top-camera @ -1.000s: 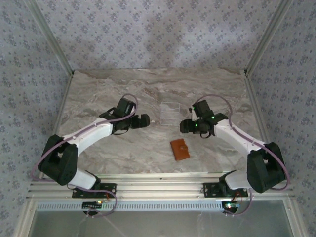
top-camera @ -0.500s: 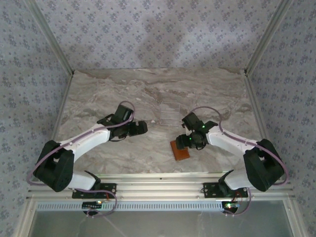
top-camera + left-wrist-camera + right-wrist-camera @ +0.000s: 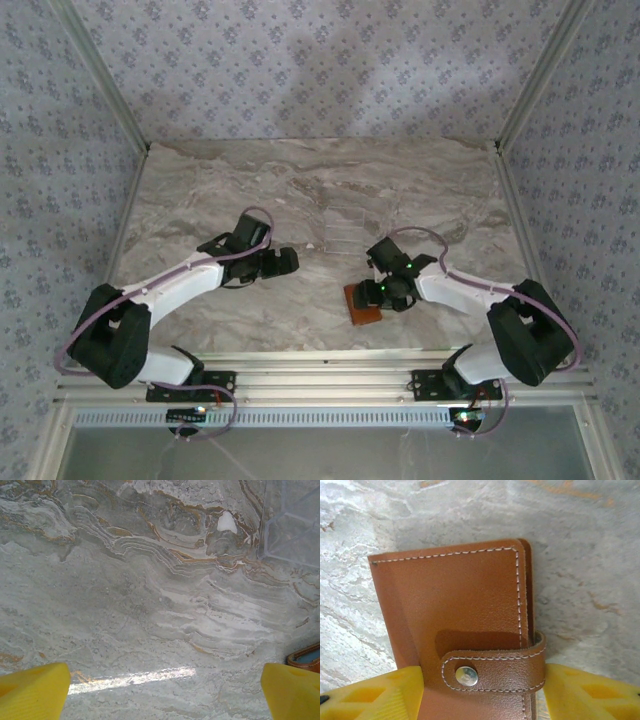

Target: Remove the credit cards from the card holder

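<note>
Left gripper [image 3: 165, 695]: hangs over bare marble table [image 3: 200, 190] on the left, jaws spread wide, holding nothing.
Clear tray [image 3: 345, 228]: sits on the table just far of centre, apart from both arms.
Card holder, place [image 3: 465, 625]: lies flat near the table's near edge, right of centre, under the right arm's fingers. Its grey-blue lined edge peeps in at the right border of the left wrist view.
Card holder, state: folded shut, with the snap strap [image 3: 492, 670] fastened across the front and looped round one long edge.
Credit cards: judged to be tucked inside, since the holder is snapped shut.
Card holder, axis: the long axis runs roughly near to far, a little tilted. The strap marks the opening edge and the spine is the opposite long edge.
Handling: probably light, with supple stitched leather that bends rather than cracks. It is thin, so likely to slide on smooth marble when pushed.
Where to hold: across the two long edges near the strap, leaving the snap free.
Right gripper [image 3: 482, 692]: jaws straddle the holder with yellow pads against both long edges. I cannot tell whether they already pinch it.
</note>
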